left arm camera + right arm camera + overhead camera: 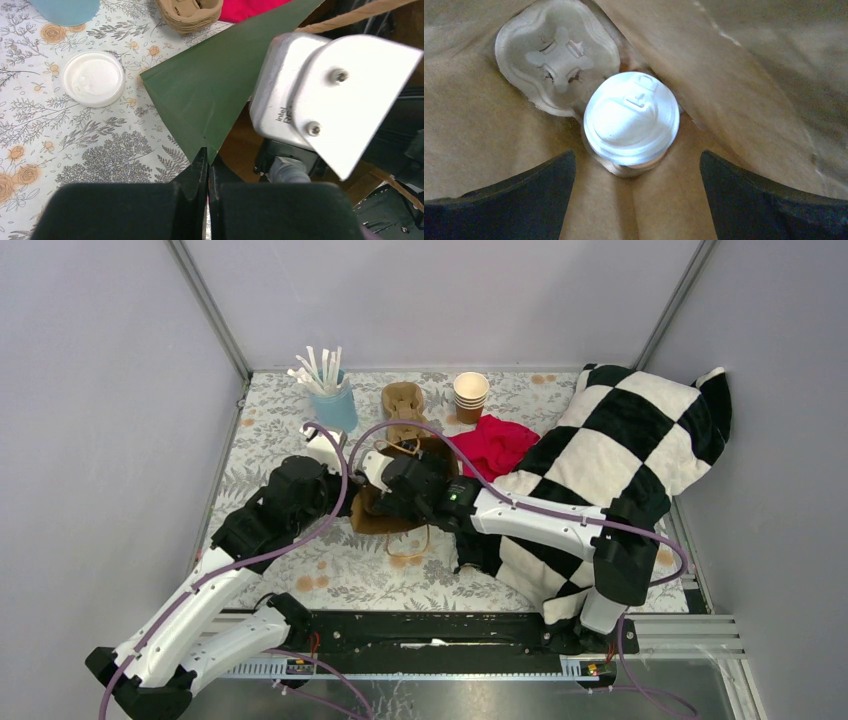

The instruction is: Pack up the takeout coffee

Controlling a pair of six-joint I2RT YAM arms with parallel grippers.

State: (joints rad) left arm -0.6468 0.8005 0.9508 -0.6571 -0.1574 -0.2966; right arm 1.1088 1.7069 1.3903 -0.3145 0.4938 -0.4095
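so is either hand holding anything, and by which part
The left hand pinches the green bag flap by its tip. The right hand is open over the takeout coffee, holding nothing.

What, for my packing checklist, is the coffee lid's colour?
The lid is white, clearest in the right wrist view.

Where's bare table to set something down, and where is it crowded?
Bare tablecloth lies in front of the paper bag, toward the near edge. A narrower strip runs left of the blue cup. Crowded: the back, with carrier, paper cups and red cloth; the checkered blanket covers the right.
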